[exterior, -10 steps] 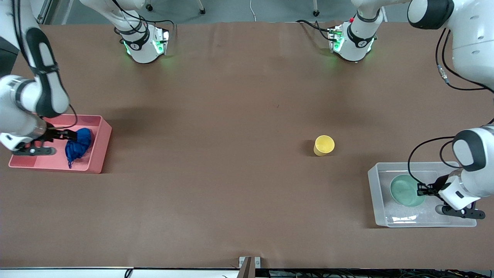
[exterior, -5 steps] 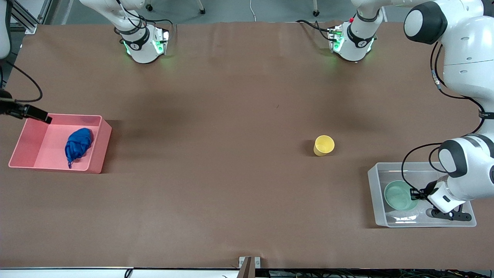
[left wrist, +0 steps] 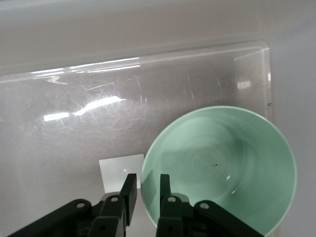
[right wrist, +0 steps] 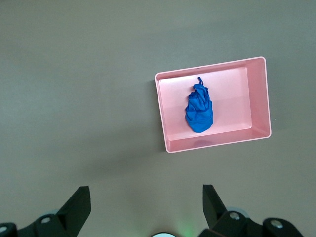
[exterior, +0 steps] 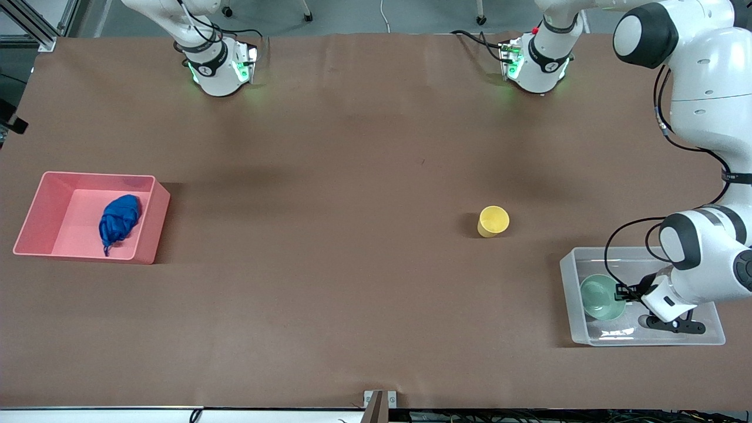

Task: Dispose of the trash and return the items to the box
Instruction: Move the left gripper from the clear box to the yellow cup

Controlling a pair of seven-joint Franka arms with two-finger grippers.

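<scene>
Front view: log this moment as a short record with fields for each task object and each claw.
blue wad: lying in the pink bin
mint-green bowl: inside the clear bin, rim between the left claw's opening fingers
yellow cup: upright on the table, outside the clear bin
right claw: open, high above the table with the pink bin below
left to do: yellow cup into the clear bin

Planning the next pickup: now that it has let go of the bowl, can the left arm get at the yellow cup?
Probably yes. The yellow cup stands alone on open table near the clear box, where the left gripper has just released the bowl.
</scene>
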